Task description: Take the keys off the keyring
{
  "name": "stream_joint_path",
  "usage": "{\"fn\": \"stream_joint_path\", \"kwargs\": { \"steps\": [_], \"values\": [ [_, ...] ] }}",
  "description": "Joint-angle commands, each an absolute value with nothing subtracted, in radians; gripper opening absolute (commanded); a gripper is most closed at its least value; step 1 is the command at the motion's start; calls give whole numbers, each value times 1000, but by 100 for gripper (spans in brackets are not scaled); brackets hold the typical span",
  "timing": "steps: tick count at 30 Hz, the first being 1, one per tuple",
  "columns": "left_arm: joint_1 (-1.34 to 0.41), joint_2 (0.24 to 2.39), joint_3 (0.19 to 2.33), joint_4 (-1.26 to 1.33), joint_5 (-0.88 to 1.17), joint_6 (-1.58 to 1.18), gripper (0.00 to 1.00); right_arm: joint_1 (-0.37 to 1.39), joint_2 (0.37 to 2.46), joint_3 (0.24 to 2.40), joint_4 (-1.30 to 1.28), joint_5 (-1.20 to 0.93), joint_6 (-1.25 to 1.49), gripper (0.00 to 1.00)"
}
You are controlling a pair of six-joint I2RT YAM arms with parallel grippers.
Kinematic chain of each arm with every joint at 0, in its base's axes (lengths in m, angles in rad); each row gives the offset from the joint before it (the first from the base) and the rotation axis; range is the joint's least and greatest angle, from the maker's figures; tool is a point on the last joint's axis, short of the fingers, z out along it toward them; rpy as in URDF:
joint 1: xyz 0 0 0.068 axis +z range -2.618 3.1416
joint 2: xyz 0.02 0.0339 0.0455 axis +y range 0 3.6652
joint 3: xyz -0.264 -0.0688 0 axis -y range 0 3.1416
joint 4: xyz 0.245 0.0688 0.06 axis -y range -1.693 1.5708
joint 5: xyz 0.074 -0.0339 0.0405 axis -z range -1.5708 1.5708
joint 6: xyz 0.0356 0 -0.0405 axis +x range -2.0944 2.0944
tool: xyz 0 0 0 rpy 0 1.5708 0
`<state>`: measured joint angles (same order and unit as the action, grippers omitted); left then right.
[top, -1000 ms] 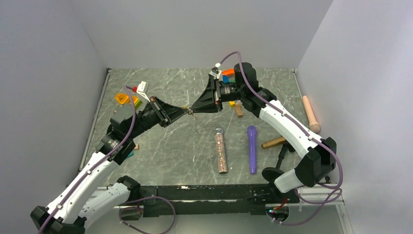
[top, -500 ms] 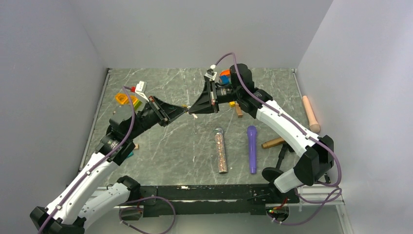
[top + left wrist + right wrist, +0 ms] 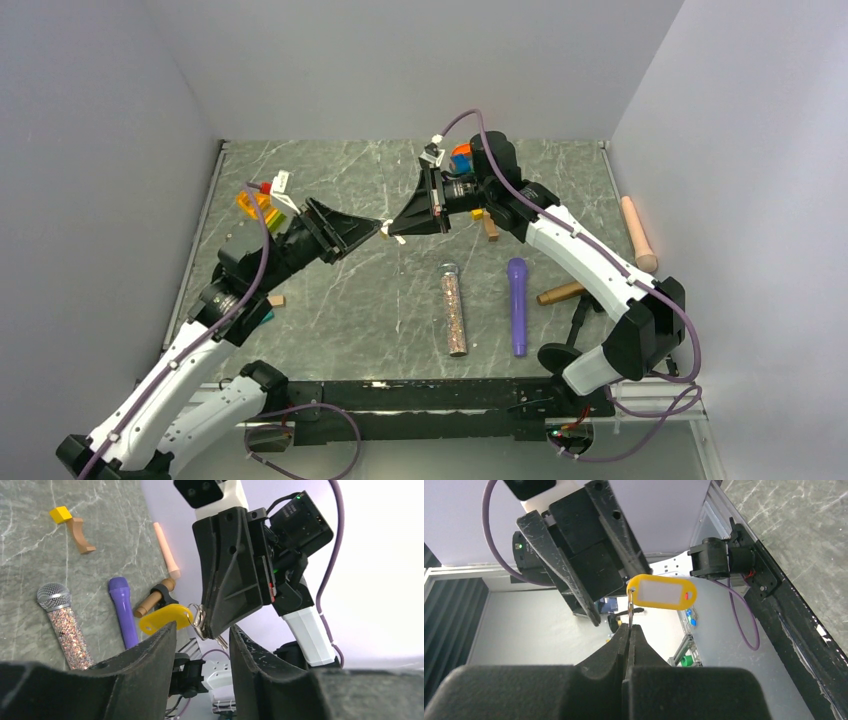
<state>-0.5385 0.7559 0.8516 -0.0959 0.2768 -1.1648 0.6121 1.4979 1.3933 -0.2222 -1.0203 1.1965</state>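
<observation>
My right gripper (image 3: 396, 229) is shut on the metal keyring (image 3: 198, 618) and holds it above the table's middle. The thin ring (image 3: 629, 611) runs down between its closed fingers (image 3: 618, 640). A yellow oval tag (image 3: 662, 593) hangs from the ring and also shows in the left wrist view (image 3: 165, 618). A small silver key (image 3: 220, 641) sticks out below the right gripper's tip. My left gripper (image 3: 202, 628) is open, its jaws standing on either side of the ring and key without touching them. In the top view the left gripper (image 3: 376, 226) meets the right one tip to tip.
A glitter microphone (image 3: 454, 308) and a purple microphone (image 3: 516, 305) lie on the marble table (image 3: 350, 300). A small yellow cube (image 3: 477, 212), brown wooden pieces (image 3: 560, 293) and a peach stick (image 3: 637, 232) lie on the right. An orange-yellow triangular frame (image 3: 247, 203) sits at the left.
My left wrist has rolled and its jaws have come apart around the keyring. My right gripper has shifted slightly left, still holding the ring.
</observation>
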Motion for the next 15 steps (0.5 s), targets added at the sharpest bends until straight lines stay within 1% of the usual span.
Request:
{"fn": "stream_joint_path", "kwargs": {
  "steps": [1,4,12,15],
  "values": [
    [-543,731,882,-81,247,-1147,45,616,1489,1438,-221,-1010,1189,0],
    [-543,737,876,-62,248,-1156,40,614,1484,1432,-207,-1011,1196,0],
    [-544,790,882,-9,278,-1172,34,616,1474,1427,-184,-1015,1208,0],
    [-547,792,880,-8,275,-1174,30,616,1472,1425,-181,-1015,1208,0]
  ]
}}
